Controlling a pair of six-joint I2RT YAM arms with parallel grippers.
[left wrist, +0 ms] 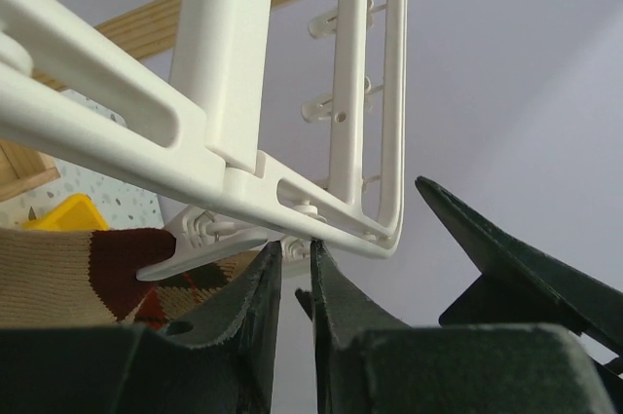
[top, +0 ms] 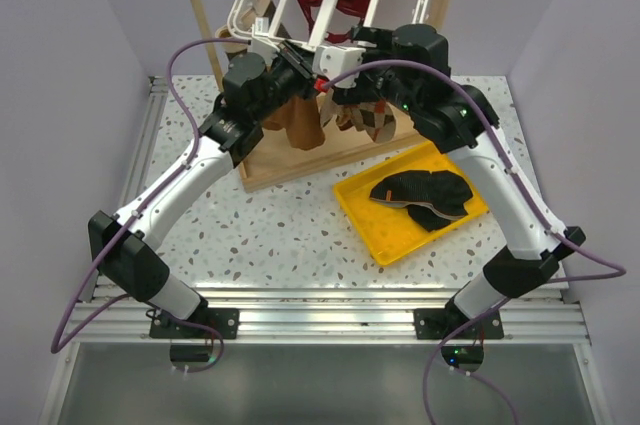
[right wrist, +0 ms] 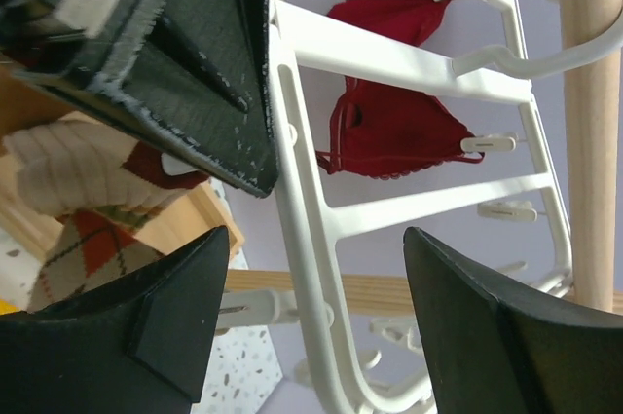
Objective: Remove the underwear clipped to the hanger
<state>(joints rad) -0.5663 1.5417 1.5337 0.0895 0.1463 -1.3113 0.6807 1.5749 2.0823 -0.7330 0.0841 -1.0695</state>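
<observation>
At 4 o'clock on the table, two dark fabric briefs [top: 425,195] lie in the yellow plastic tray [top: 372,235]. At 12 o'clock, a brown sock hangs under the white plastic slatted hanger [right wrist: 389,58]. The left gripper [left wrist: 295,253], drawn narrow, meets its corner rail; whether it pinches anything I cannot tell. The right gripper [right wrist: 316,234] gapes wide astride a rail. It should take the brown cloth just under its clip, clear of the argyle sock [left wrist: 58,273], and pull straight down.

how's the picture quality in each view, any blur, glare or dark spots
top view: even light, sharp, only soft shadows on the table; left wrist view: the white hanger nearly washes out against the pale wall, and the left fingers are dark with little detail; right wrist view: also backlit, the right fingers nearly black, but the red bra reads crisp
</observation>
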